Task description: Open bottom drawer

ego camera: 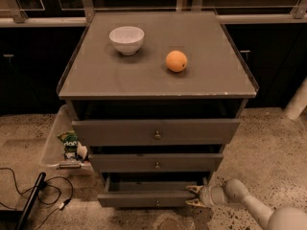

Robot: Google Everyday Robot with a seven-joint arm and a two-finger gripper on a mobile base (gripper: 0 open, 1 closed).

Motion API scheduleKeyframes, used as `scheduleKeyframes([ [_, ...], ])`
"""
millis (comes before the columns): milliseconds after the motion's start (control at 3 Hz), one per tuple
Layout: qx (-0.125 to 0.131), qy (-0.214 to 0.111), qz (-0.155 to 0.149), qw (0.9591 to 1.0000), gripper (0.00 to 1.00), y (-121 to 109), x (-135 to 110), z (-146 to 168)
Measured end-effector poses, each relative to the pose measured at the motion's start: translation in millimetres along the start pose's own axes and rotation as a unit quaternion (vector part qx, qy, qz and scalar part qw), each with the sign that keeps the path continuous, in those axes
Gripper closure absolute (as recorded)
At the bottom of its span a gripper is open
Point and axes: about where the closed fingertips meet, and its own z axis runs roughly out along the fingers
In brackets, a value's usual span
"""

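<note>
At the foot of the cabinet, lowest tier, the bottom drawer sits pulled partway out. My gripper is at that drawer's right end, fingers spread, one above and one below the front edge, well clear of the knob. Risk, my judgement: pulling from one corner could rack the drawer and jam it, or the fingers could slip off the thin front. A hard tug might rock the cabinet and roll the orange off its top. Count: three drawers, three knobs, one bowl, one orange, one gripper.
</note>
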Motion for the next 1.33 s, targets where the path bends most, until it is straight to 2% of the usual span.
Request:
scheduleKeyframes([
  [333, 0.001, -0.011, -0.006, 0.9999, 0.81, 19.1, -7.4, -8.0],
  [667, -0.002, -0.014, -0.011, 0.9998, 0.80, 29.7, -11.5, -13.3],
  [1333, -0.002, -0.014, -0.011, 0.9998, 0.33, 29.7, -11.5, -13.3],
])
